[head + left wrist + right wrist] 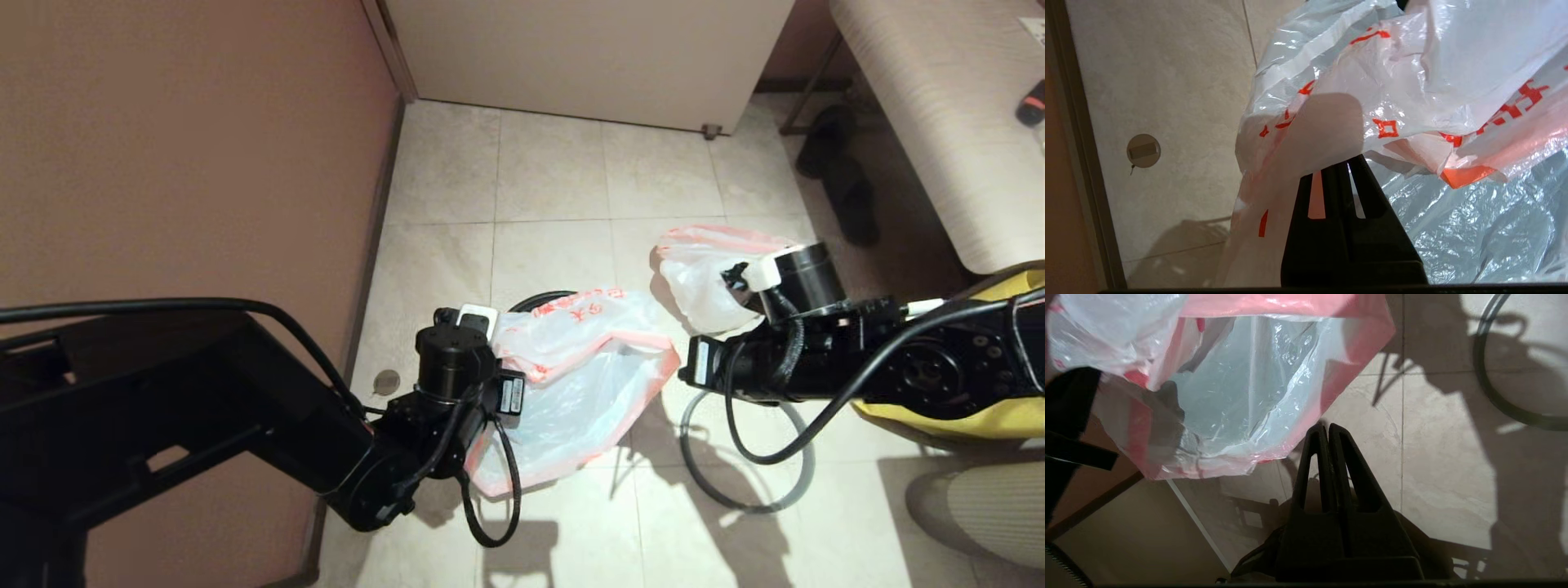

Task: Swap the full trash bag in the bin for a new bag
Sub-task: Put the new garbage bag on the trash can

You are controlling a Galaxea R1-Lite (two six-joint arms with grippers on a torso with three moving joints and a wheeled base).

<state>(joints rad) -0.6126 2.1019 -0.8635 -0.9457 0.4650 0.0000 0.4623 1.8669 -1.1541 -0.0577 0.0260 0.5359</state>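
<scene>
From the head camera I saw the new bag (575, 384) hanging open over the tiled floor (555, 180), just beside the left arm, with a curved black edge showing behind it. The full trash bag (702, 278) lay on the floor further back, beside the right arm. A grey ring (747, 490) lay on the floor below that arm. Only the left wrist camera showed the left pincer (1345, 163) closed on a fold of the new bag. Only the right wrist camera showed the right pincer (1327, 428) closed on nothing, just beside the bag's pink edge.
</scene>
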